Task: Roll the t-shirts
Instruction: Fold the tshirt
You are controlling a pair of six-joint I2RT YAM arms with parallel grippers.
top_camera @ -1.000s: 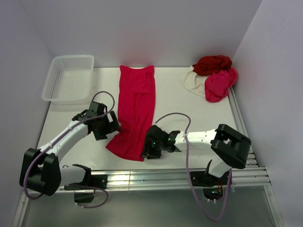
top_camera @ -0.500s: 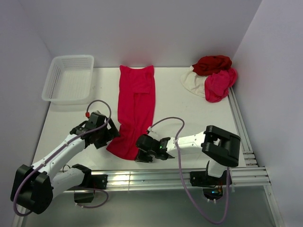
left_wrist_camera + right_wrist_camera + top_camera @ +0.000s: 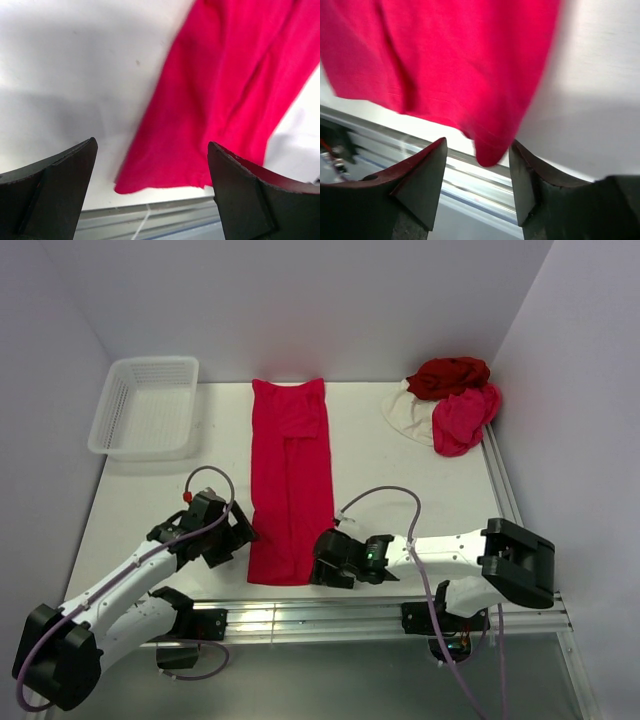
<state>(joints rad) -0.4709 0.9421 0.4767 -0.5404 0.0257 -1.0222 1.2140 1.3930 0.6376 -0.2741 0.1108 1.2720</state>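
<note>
Crimson t-shirt (image 3: 290, 480) lies flat, lengthwise on the counter (image 3: 400, 480); left hand (image 3: 240, 534), spread wide, sits just beside its near left corner; right hand (image 3: 323, 564), also apart, straddles the near right corner

My left arm (image 3: 130, 575) runs low from its base at the near edge. Its elbow is folded back at the lower left and its forearm angles up and to the right. At its end my left gripper (image 3: 240, 533) points right with jaws spread wide; my wrist camera shows both fingers (image 3: 55, 190) far apart.

My right arm (image 3: 455, 552) lies almost flat, reaching left from its elbow at the far right. My right gripper (image 3: 321, 569) points left near the near edge, jaws parted but narrower than the left's. I think it tilts downward, though from overhead it is too dark to be sure.
</note>
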